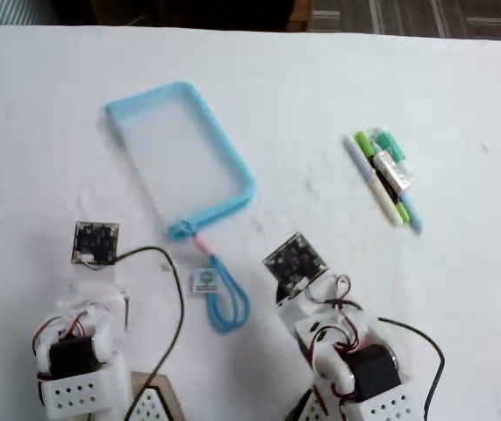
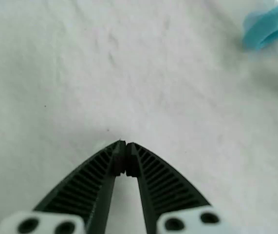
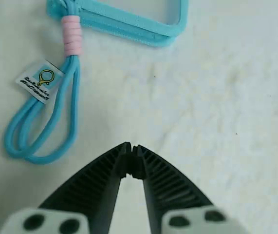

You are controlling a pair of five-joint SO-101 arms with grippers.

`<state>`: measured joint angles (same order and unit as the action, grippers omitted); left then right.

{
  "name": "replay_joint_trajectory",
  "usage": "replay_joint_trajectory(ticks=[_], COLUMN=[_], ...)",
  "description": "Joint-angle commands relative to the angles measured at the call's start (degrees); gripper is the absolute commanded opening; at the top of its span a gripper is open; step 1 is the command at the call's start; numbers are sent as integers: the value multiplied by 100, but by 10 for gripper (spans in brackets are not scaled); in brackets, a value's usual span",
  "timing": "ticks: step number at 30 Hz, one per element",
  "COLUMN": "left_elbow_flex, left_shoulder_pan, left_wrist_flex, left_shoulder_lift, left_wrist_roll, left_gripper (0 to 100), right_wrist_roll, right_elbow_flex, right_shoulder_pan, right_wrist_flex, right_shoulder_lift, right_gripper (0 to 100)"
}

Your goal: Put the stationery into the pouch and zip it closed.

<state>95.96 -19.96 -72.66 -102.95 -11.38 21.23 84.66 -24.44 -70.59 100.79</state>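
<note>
A clear pouch [image 1: 180,153] with a light-blue zip border lies flat on the white cloth, left of centre. From its near corner runs a pink bead and a blue cord loop [image 1: 225,298] with a small tag. The stationery [image 1: 383,175], a cluster of pens and markers, lies to the right. My left gripper [image 2: 125,157] is shut over bare cloth, near the table's front left. My right gripper [image 3: 131,160] is shut too, close beside the cord loop [image 3: 44,122] and short of the pouch edge [image 3: 129,22]. Both hold nothing.
The white cloth [image 1: 461,263] covers the whole table. Black cables trail from both arms near the front edge. Bare cloth lies between the pouch and the pens.
</note>
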Motion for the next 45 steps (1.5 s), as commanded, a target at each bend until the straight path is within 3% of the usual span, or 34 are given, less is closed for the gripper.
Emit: replay_joint_trajectory(ticks=[1, 14, 23, 29, 31, 38, 45], left_elbow_flex=[110, 110, 110, 110, 110, 110, 110], left_shoulder_pan=[26, 26, 26, 26, 26, 26, 26], left_wrist_flex=[9, 9, 9, 9, 9, 9, 9], left_shoulder_lift=[0, -9, -9, -9, -9, -9, -9], left_wrist_roll=[-53, -53, -53, -53, -53, -53, -53], left_gripper=[25, 25, 25, 25, 25, 25, 25], right_wrist_roll=[-53, -53, -624, -624, -633, -633, -800], right_elbow_flex=[-246, -492, -3121, -3710, -3710, -4062, -4932], right_shoulder_pan=[-84, -92, -119, -1376, -1824, -2440, -2422], right_wrist_flex=[4, 400, 365, 409, 585, 1560, 2571], right_shoulder_lift=[-40, -330, -3829, -5147, -5578, -7257, -8884], right_gripper=[20, 21, 21, 22, 53, 313, 330])
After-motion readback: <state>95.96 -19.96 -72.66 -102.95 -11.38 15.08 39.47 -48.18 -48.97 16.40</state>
